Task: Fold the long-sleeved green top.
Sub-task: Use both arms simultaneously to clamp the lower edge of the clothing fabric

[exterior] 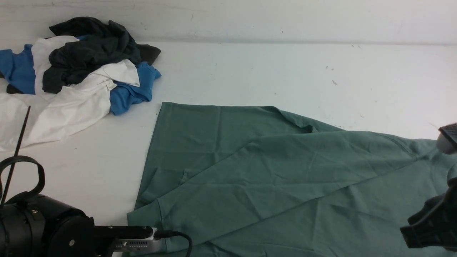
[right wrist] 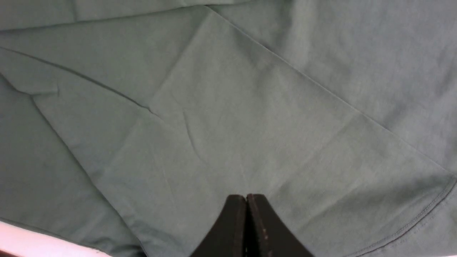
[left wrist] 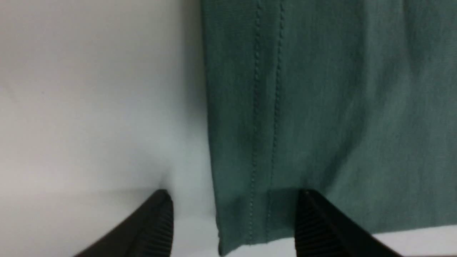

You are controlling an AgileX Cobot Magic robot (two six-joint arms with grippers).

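Here, nearest us, the top (exterior: 271,171) lies spread on the white table (exterior: 285,71). It is muted sage green, and it reaches from the near edge of the front view out to mid-table and off the right side. It is mostly flat, with shallow creases. A long sleeve is folded slantwise over the body from upper right to lower left, and its end lies at the near left. In the left wrist view we see that end close up, a hem with two rows of stitching and bare table beside it. The left gripper (left wrist: 234,194) hovers there with its jaws wide apart, one ribbed finger over the table and the other over the cloth, the hem's corner between them and nothing gripped. The right gripper (right wrist: 246,196) has its jaws pressed together with nothing between them, and it hangs over a broad creased stretch of the top near a curved seam. The left arm (exterior: 43,228) sits low at the near left, its black cable (exterior: 182,237) trailing over the cloth. The right arm (exterior: 432,225) shows only as a dark mass at the near right edge. Farther back on the left, just beside the top's far left corner, lies a pile (exterior: 78,71) of white, blue and dark clothes. Beyond it stands the pale wall (exterior: 250,18).
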